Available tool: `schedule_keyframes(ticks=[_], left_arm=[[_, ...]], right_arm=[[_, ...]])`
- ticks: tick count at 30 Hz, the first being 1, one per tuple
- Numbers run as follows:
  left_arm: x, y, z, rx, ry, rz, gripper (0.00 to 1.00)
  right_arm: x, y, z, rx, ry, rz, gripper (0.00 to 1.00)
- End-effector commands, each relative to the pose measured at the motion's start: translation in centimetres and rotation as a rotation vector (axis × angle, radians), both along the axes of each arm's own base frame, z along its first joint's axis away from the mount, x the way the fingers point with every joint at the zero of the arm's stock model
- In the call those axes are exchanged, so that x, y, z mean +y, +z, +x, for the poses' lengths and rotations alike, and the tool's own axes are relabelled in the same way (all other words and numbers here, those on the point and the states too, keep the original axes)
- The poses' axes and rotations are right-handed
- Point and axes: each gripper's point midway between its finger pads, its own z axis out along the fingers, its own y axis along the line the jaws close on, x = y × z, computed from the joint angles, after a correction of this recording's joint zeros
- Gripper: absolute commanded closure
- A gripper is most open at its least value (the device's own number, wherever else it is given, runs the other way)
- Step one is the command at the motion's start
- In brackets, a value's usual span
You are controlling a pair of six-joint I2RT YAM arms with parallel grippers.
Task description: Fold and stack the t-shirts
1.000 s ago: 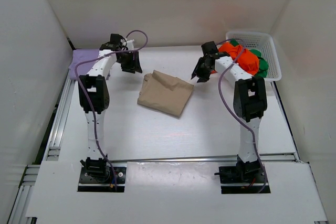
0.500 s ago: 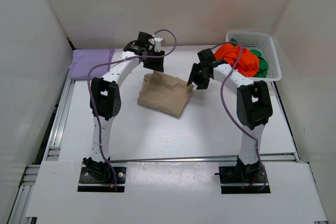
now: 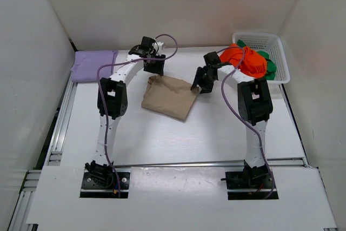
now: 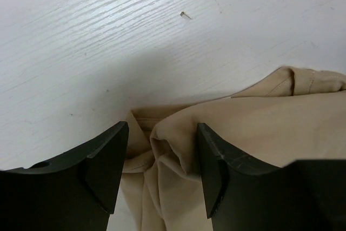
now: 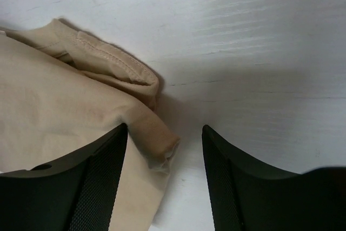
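Open-jawed, the left tool (image 4: 162,155) and right tool (image 5: 165,150) straddle the beige t-shirt's (image 3: 170,97) far corners; best pinch all layers, then lift evenly.

A white table (image 3: 178,139) with a faint wood-grain print fills the middle of the top view, and the grain shows as fine streaks in both wrist views. A plain off-white back wall (image 3: 173,9) closes the upper part of the frame. A left wall (image 3: 27,106) and a right wall (image 3: 324,106) slant in at the edges. Aluminium rails (image 3: 57,133) run down the table's left side. A white board (image 3: 178,193) lies across the bottom. The light is soft and even.
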Motion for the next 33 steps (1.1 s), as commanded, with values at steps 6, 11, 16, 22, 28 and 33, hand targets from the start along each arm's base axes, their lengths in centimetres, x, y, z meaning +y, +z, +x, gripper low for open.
schedule_keyframes(ticks=[6, 11, 16, 22, 28, 33], left_arm=[[-1.9, 2.8, -0.3, -0.039, -0.059, -0.073, 0.47], [-1.6, 2.7, -1.3, -0.002, -0.080, -0.114, 0.90], [0.6, 5.4, -1.1, -0.034, -0.052, -0.137, 0.90], [3.6, 11.2, -3.1, -0.126, 0.013, -0.101, 0.90], [4.8, 15.0, -6.1, -0.180, 0.027, -0.098, 0.90], [5.8, 14.8, -8.2, -0.119, 0.045, -0.062, 0.90]], right_arm=[[1.6, 1.7, 1.8, -0.068, 0.039, 0.063, 0.50], [1.8, 1.8, 1.7, -0.064, 0.045, 0.074, 0.76], [2.0, 3.2, 1.4, -0.091, 0.077, 0.089, 0.90], [3.8, 6.4, 0.2, -0.172, 0.214, 0.153, 0.97], [5.7, 9.0, 0.1, -0.240, 0.284, 0.207, 1.00], [7.0, 10.8, 0.5, -0.285, 0.318, 0.253, 1.00]])
